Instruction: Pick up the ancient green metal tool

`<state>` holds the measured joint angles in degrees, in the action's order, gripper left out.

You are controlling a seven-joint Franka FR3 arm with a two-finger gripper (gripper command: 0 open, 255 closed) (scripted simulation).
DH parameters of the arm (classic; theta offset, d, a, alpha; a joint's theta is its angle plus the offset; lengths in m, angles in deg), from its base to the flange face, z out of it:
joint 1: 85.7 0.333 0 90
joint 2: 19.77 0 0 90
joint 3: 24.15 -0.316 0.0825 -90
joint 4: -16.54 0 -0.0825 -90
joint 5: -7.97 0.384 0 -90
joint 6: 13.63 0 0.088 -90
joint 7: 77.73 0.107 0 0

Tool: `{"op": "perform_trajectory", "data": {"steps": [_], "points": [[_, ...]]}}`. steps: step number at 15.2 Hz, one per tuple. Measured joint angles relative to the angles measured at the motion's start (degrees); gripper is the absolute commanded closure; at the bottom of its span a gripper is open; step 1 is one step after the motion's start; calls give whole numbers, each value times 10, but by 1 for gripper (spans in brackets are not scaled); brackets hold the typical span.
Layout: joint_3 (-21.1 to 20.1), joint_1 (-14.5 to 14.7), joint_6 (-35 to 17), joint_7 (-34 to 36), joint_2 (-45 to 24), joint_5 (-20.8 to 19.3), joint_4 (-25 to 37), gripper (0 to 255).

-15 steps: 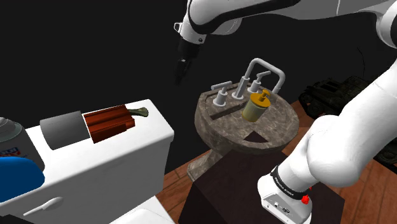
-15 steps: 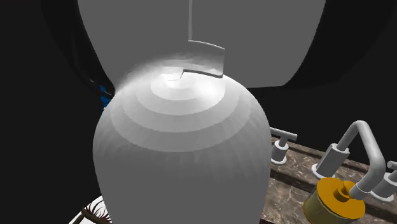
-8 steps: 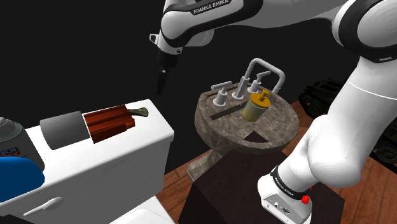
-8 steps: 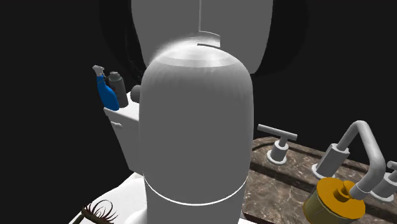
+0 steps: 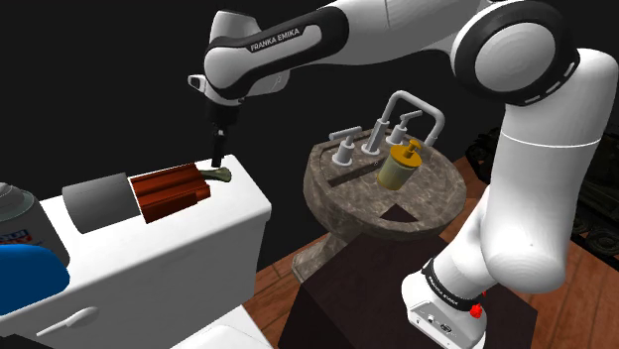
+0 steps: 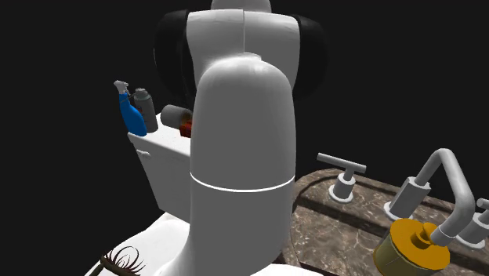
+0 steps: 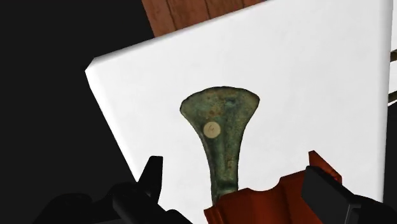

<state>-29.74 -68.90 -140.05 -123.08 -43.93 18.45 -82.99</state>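
The green metal tool (image 7: 219,137) lies flat on the white toilet tank lid (image 7: 305,83). It has a flared, corroded blade with a pale spot, and its narrow handle runs under a red-brown box (image 7: 267,202). My gripper (image 7: 238,191) hangs over the handle end, open, with one finger on each side and neither touching the tool. In the shoulder view the gripper (image 5: 213,161) points straight down just above the tool (image 5: 217,174), which sticks out of the red-brown box (image 5: 169,191) on the lid (image 5: 233,213).
A grey cylinder (image 5: 97,201) lies beside the box, and a blue bottle (image 5: 25,278) stands at the tank's far end. A stone basin (image 5: 387,198) with faucet (image 5: 402,109) and yellow soap dispenser (image 5: 399,167) stands at the shoulder view's right. Black area behind.
The arm has swung from above the basin to the shoulder view's left and come down, bringing the gripper over the green tool. In the second exterior view the arm has drawn back from the camera.
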Motion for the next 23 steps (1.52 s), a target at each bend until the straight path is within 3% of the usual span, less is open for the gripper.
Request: {"op": "perform_trajectory", "data": {"steps": [9,10,23], "points": [[-10,8,-39,-24,-57,-2,17,0],[-10,8,-41,-24,-59,-2,16,255],[-10,7,-32,-24,-52,-2,19,255]]}}
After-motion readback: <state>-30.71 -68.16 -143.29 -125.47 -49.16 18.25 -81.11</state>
